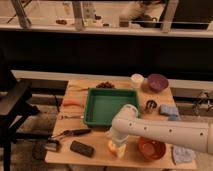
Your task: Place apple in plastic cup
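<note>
Pincer (pixel 115 142) over half-hidden apple (pixel 119 150)

The white arm (pixel 165 134) reaches in from the right, its pincer (pixel 116 143) low at the front of the worktop (pixel 100 157) — right over the apple (pixel 117 150), just left of the red bowl (pixel 151 148) and in front of the green tray (pixel 107 106).

Smooth white arm (pixel 165 134) (rounded elbow); gripper (pixel 117 144) bottom-centre.

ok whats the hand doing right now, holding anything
hand: low over the apple, left of the red bowl; open, closed or holding cannot be told
</note>
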Motion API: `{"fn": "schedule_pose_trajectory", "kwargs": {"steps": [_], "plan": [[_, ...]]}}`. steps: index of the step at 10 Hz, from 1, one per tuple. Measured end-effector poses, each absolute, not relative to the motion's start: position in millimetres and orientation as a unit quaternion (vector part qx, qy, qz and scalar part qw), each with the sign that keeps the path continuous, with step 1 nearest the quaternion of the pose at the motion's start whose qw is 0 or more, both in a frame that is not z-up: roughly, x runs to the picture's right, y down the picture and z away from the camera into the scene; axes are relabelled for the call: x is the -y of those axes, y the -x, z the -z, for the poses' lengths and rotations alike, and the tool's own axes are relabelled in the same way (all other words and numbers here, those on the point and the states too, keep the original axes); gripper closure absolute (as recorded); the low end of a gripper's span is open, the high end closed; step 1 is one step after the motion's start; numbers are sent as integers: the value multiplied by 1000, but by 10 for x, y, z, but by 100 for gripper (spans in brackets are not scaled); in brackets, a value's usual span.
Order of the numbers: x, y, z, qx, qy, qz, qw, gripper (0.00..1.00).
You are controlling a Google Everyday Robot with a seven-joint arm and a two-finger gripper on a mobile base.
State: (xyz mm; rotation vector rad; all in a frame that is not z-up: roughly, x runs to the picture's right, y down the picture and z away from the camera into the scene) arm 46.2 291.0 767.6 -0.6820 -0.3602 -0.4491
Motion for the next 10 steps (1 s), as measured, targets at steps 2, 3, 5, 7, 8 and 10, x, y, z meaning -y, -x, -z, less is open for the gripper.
{"fn": "schedule_pose_trajectory", "kwargs": {"steps": [2,3,5,7,8,10], "plan": [[-2867,-489,-7642,176,325,214,904,35],[-2862,-489,-7631,177,325,213,904,45],[-2873,-470,-7626,181,327,213,903,63],[-2880,-448,-7642,184,328,212,902,84],[-2886,-443,-7649,185,330,212,901,93],[-2900,-455,-7654,189,336,208,899,100]]}}
